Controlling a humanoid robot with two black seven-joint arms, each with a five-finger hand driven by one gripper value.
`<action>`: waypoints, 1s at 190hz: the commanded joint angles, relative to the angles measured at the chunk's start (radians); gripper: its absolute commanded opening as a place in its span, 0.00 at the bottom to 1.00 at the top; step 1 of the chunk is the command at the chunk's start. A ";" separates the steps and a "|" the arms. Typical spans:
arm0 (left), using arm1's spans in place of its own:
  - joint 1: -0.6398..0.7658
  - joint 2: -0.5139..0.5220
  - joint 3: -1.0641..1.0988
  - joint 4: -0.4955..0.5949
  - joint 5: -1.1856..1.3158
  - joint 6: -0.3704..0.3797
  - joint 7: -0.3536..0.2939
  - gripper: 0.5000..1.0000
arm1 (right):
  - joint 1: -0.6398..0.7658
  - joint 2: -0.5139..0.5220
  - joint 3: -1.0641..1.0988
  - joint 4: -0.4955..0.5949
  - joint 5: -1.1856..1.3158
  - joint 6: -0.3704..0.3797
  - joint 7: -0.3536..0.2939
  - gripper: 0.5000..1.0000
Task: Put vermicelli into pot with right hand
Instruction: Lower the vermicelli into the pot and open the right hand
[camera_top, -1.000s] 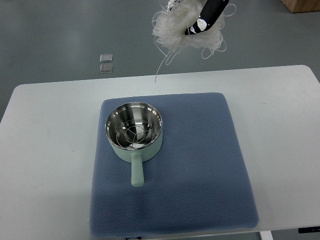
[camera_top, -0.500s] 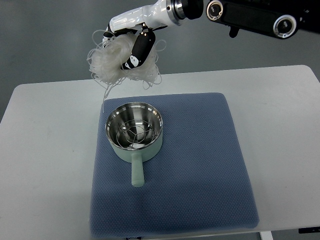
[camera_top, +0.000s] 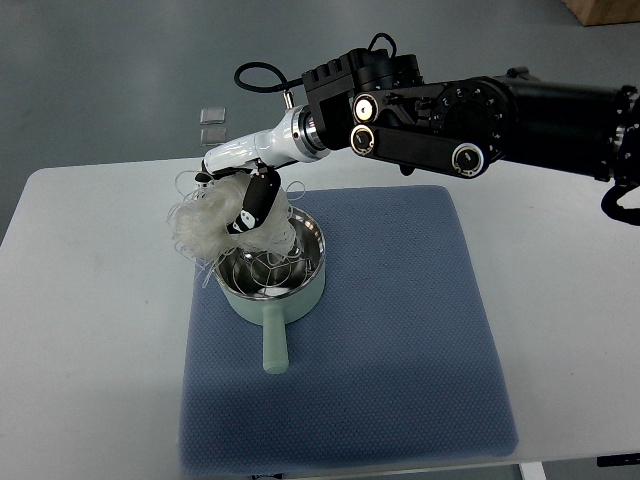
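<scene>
No readable text, labels, brands or numbers show on anything here

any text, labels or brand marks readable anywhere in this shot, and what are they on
No readable text anywhere.
The right hand, shut on the vermicelli over the pot, shows no print.
The blue mat and white table are unmarked.
The two small clear squares on the floor are too small to tell.
</scene>
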 joint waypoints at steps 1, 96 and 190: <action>0.000 0.000 0.000 0.000 0.000 0.000 0.000 1.00 | -0.026 0.015 0.000 -0.010 0.000 -0.011 0.000 0.00; 0.000 0.000 -0.001 0.006 0.000 0.000 0.000 1.00 | -0.127 0.021 -0.003 -0.074 -0.069 -0.001 0.000 0.62; 0.000 0.000 0.000 0.001 0.000 0.000 0.000 1.00 | -0.075 -0.089 0.149 -0.076 -0.045 0.042 0.003 0.84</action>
